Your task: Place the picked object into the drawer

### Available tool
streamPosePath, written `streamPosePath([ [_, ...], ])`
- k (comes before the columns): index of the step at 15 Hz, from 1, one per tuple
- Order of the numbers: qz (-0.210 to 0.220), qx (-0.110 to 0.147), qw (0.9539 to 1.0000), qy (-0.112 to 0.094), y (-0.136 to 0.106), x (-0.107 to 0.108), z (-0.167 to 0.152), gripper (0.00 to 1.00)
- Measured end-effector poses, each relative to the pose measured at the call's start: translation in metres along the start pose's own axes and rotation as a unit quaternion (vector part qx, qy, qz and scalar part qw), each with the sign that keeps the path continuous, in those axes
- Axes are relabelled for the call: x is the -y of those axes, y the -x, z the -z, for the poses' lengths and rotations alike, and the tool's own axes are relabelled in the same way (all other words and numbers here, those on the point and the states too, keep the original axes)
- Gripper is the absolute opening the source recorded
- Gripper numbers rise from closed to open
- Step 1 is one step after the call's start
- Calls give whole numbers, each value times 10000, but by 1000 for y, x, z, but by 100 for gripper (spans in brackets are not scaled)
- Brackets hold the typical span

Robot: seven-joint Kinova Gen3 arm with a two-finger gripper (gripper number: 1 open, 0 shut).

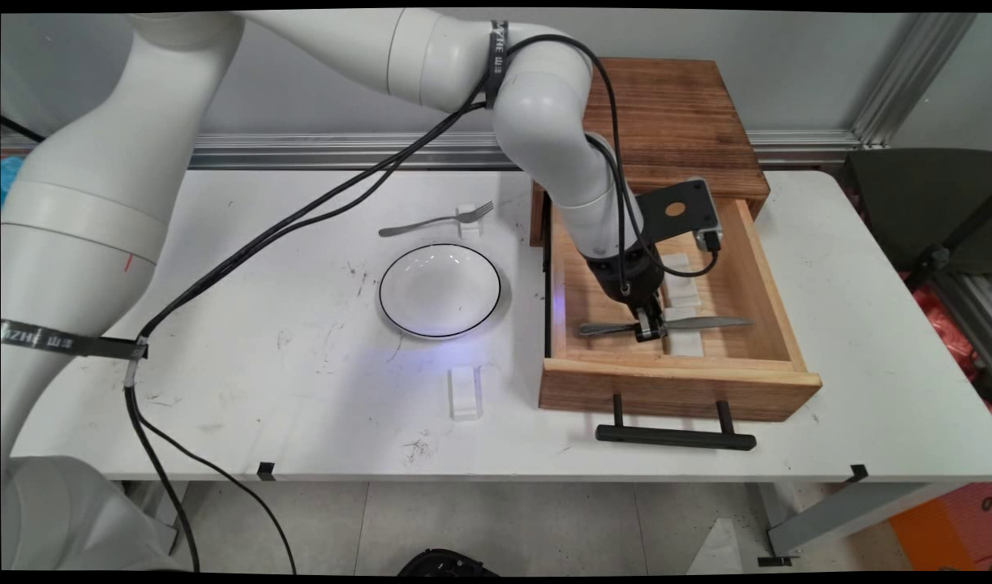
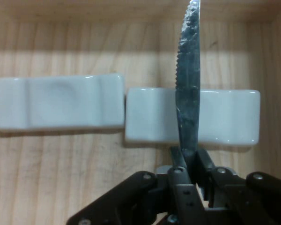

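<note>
A black two-finger gripper [image 1: 649, 326] reaches down into an open wooden drawer [image 1: 739, 284] at right of centre in the main view, its fingers closed on a metal knife [image 1: 710, 323] near where handle meets blade. The knife lies crosswise in the drawer, handle toward the frame's left, blade pointing right. In the hand view the serrated blade [image 2: 188, 89] runs up from the gripper [image 2: 189, 164] to the top edge, crossing a white ceramic rest [image 2: 225, 116] at centre right; a second white rest [image 2: 60, 101] sits just beside it at left, the two nearly touching end to end on the drawer's wooden floor.

The drawer stands pulled out from a wooden cabinet [image 1: 674, 105] at upper centre right, its black bar handle [image 1: 676, 437] facing the lower edge of the frame. On the white table [image 1: 260, 381], a white plate with a thin black rim [image 1: 440, 290] sits at centre, well apart from the drawer. Above it in the frame, a metal fork [image 1: 435, 221] lies with its tines propped on a small white rest [image 1: 468, 219]. Another white rest [image 1: 465, 392] lies below the plate, toward the table's near edge.

A black strap [image 1: 497, 50] round the arm's upper joint carries white lettering, too small to read with certainty; a similar lettered strap [image 1: 66, 341] binds the black cables [image 1: 317, 207] at lower left.
</note>
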Motion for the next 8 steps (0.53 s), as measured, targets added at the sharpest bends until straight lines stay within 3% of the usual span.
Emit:
streamPosePath([
  [8,34,-46,10000,36,1,0,-10,0],
])
